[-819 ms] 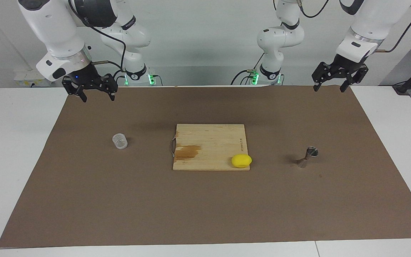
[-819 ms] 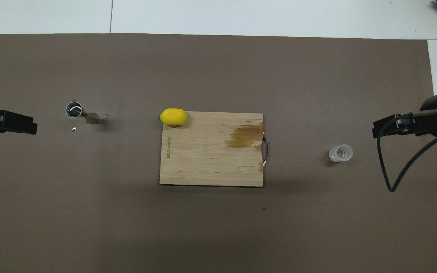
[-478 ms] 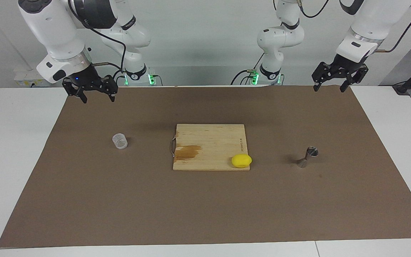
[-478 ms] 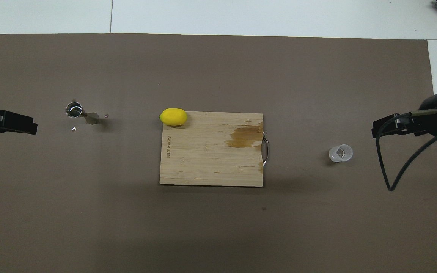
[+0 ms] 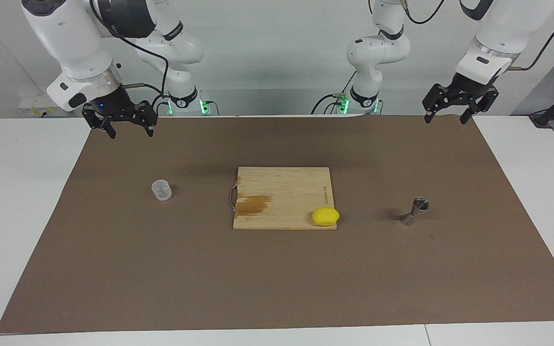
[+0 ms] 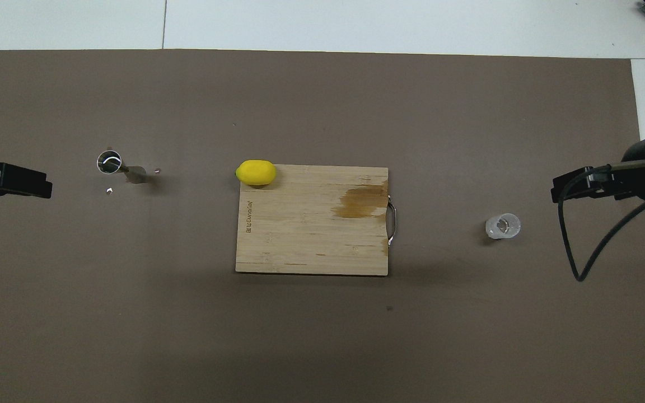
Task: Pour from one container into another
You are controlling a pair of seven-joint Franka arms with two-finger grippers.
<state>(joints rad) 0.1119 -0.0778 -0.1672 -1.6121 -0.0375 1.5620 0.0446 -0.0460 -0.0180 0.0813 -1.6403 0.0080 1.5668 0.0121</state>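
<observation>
Two claws hang wide and empty: right claw (image 5: 128, 129) above the ribbed glass cup (image 5: 161, 190), left claw (image 5: 445, 117) above the hourglass steel jigger (image 5: 414, 210), both well apart. Overhead, cup (image 6: 503, 226) and jigger (image 6: 116, 166) flank the wooden board (image 6: 311, 224) with its lemon (image 6: 256, 172).

The right tool (image 5: 125, 127) has stayed where it was. The left tool (image 5: 459, 107) has not moved either. Both are seen with fingers spread and empty.
</observation>
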